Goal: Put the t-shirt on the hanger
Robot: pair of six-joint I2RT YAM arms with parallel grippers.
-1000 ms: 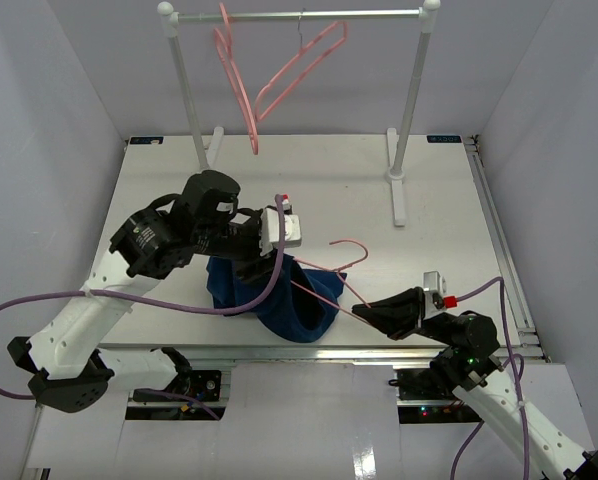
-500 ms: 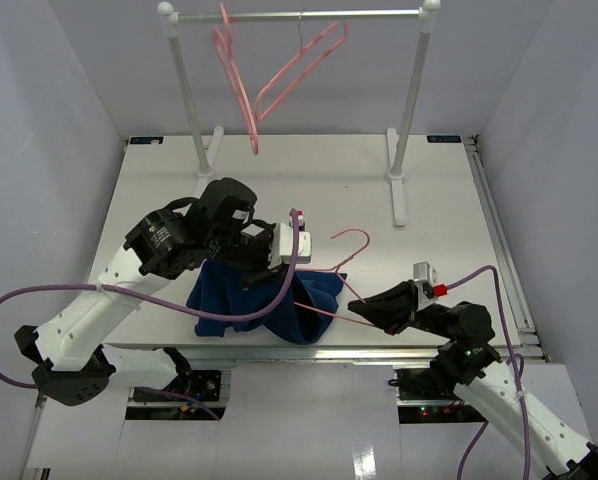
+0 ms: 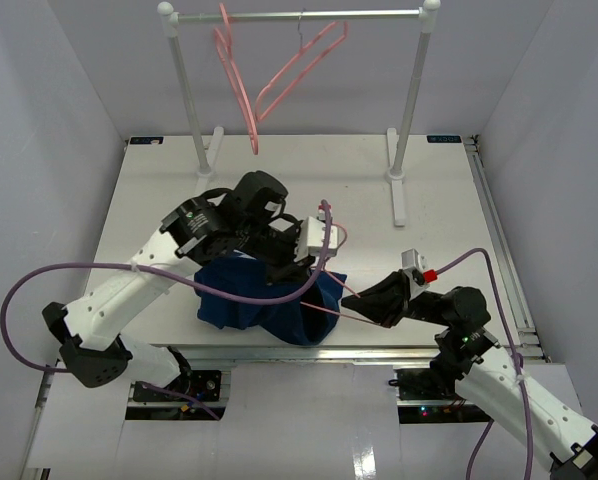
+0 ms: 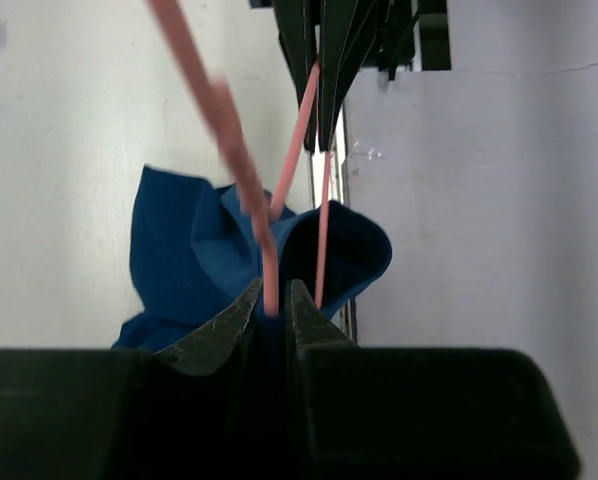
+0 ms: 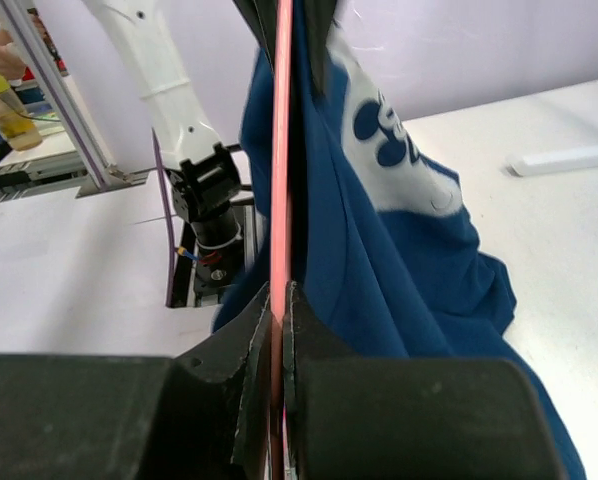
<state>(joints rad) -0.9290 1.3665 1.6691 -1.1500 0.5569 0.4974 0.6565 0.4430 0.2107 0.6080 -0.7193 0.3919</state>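
Maybe halfway: right gripper (image 5: 279, 295) clamped on the hanger (image 5: 281, 120), left gripper (image 4: 271, 300) pinching the t-shirt (image 4: 179, 240), which sits bunched, not hung yet.

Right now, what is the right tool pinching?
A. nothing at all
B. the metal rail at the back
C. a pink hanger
C: the right wrist view shows the right tool shut on the thin pink hanger, with the blue t-shirt draped right beside it.
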